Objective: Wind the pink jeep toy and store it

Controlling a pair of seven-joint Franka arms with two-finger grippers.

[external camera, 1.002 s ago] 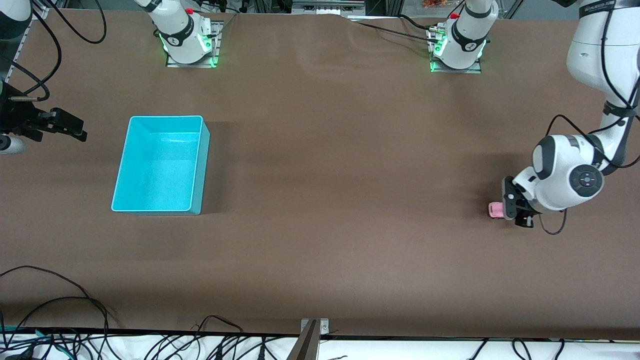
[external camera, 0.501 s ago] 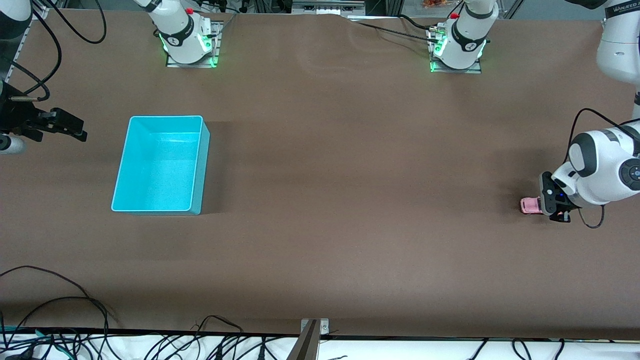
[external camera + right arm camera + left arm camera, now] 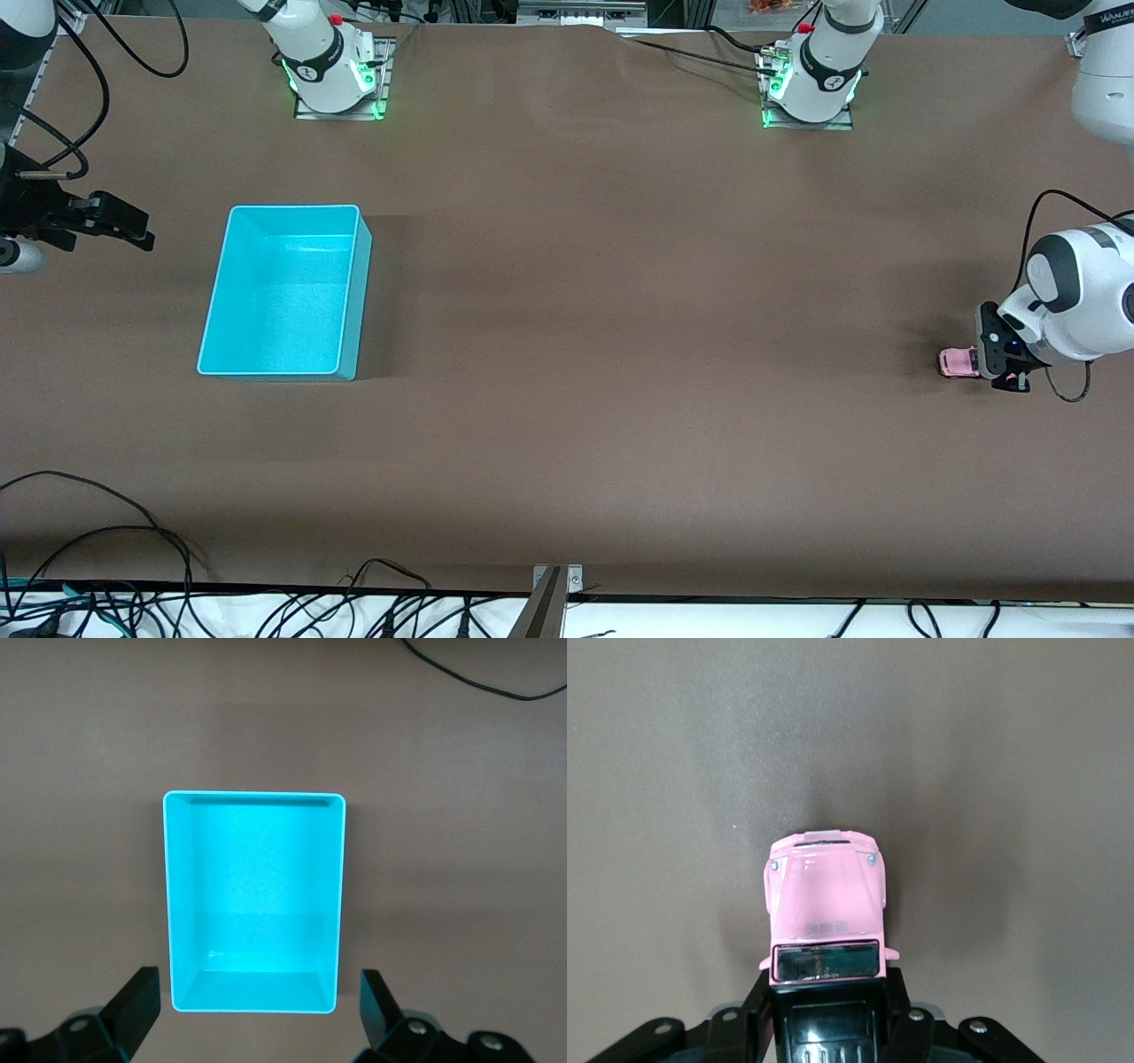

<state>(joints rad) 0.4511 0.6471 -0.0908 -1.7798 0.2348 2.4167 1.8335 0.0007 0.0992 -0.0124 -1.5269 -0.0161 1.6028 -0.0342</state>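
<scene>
The pink jeep toy (image 3: pixel 955 362) sits low on the brown table near the left arm's end, its pink bonnet pointing toward the turquoise bin. My left gripper (image 3: pixel 976 361) is shut on the jeep's rear. In the left wrist view the jeep (image 3: pixel 824 899) shows its black roof between the dark fingers (image 3: pixel 757 1010) of my left gripper (image 3: pixel 826 997). My right gripper (image 3: pixel 133 230) waits at the right arm's end of the table, open and holding nothing. Seen from the right wrist, that right gripper (image 3: pixel 258 1001) hangs with the turquoise bin (image 3: pixel 254 796) below it.
The turquoise bin (image 3: pixel 292 209) stands empty toward the right arm's end. Both arm bases (image 3: pixel 335 75) sit on the table, farther from the front camera. Cables (image 3: pixel 133 532) lie along the front edge.
My left gripper has slid the pink jeep along the table toward the left arm's end, away from the bin. The right arm has not moved.
</scene>
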